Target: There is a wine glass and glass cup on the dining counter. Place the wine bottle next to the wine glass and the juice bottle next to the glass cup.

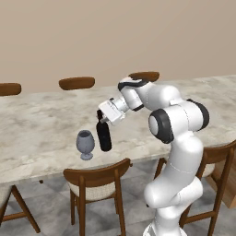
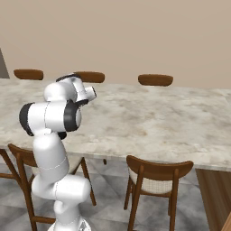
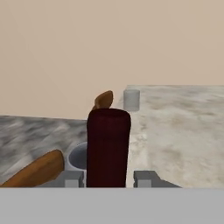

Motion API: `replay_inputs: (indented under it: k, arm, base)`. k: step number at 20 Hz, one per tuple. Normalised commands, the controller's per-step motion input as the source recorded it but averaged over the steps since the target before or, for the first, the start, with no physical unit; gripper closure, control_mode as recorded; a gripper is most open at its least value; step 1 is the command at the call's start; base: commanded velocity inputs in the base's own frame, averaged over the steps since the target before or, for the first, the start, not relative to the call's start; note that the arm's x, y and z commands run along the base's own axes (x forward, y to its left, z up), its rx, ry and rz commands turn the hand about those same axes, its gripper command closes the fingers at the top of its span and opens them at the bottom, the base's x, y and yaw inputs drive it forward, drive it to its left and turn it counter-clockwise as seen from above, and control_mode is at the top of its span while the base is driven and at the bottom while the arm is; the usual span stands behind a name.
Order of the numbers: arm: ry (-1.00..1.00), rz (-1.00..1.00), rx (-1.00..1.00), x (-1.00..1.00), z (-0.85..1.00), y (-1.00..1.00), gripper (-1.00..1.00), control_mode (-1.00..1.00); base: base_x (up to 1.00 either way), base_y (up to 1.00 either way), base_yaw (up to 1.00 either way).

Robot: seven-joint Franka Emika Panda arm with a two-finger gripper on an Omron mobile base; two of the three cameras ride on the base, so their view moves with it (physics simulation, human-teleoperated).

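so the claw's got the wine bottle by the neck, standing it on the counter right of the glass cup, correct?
Not the glass cup. In the left base view the claw holds the wine bottle by the neck, on the counter, right of the wine glass.

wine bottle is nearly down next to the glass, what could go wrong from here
1. The wine bottle stands very close to the wine glass on the dining counter; any sideways drift could knock the stemmed glass over.
2. The gripper has its jaws shut on the narrow neck alone, so the tall bottle might tip when released if it is not fully upright.
3. Both sit near the counter's front edge, above a chair; a toppled bottle could roll off.
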Motion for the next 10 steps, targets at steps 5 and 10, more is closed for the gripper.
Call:
replay_inputs:
  k: [5, 10]
  arm:
    - [-0.02, 0.02, 0.00, 0.00, -0.14, -0.03, 1.00, -1.00]
    - [-0.08, 0.01, 0.00, -0.03, -0.18, -0.05, -1.00, -1.00]
  base:
    - [0.00, 0.00, 0.00]
    - [0.00, 0.00, 0.00]
